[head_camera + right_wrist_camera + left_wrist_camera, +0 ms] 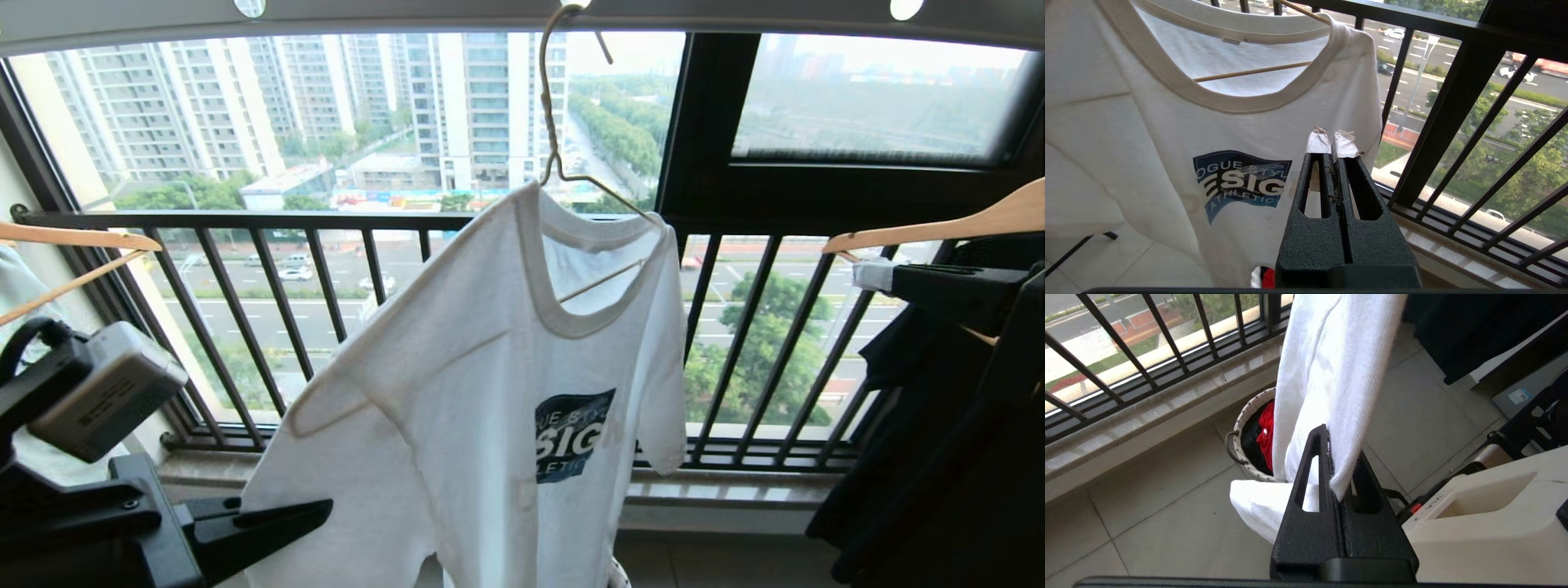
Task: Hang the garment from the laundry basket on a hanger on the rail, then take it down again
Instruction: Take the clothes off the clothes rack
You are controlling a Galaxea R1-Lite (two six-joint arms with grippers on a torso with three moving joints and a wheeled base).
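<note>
Left gripper (314, 510), head view: low at near left, black fingers pointing right, tips at the lower left edge of the garment (490, 392). Garment is a white tee w/ blue chest print, hanging on the hanger (563, 155), a thin cream wire one. Hanger hook goes up into the rail (457, 15) overhead, by a round hole. Tee sits skewed: left shoulder droops low, right shoulder high by the hanger arm. Window railing (326, 269) behind, black bars, street and towers beyond. Wooden hangers at far left (73, 241) and right (947, 224); black garment (939, 457) hangs at right. Right gripper (878, 276) at right edge, taped tips pointing left, apart from the tee.

Left wrist view: left gripper (1333, 473) pressed together, pinching a fold of the tee's sleeve near its cuff; cloth runs up from between the jaws, a loose bit droops beside them. Laundry basket (1241, 428) on the tiled floor beyond, near the window ledge, white woven w/ dark handle, red and black cloth inside, partly hidden by the tee.

Right wrist view: right gripper (1333, 141) pressed together, nothing between the fingers, white tape on both tips. Tee (1147, 134) hangs just beyond, collar and print facing the cam, no contact visible. Hanger bar (1249, 72) shows through the neck opening. Railing (1437, 134) at right.
</note>
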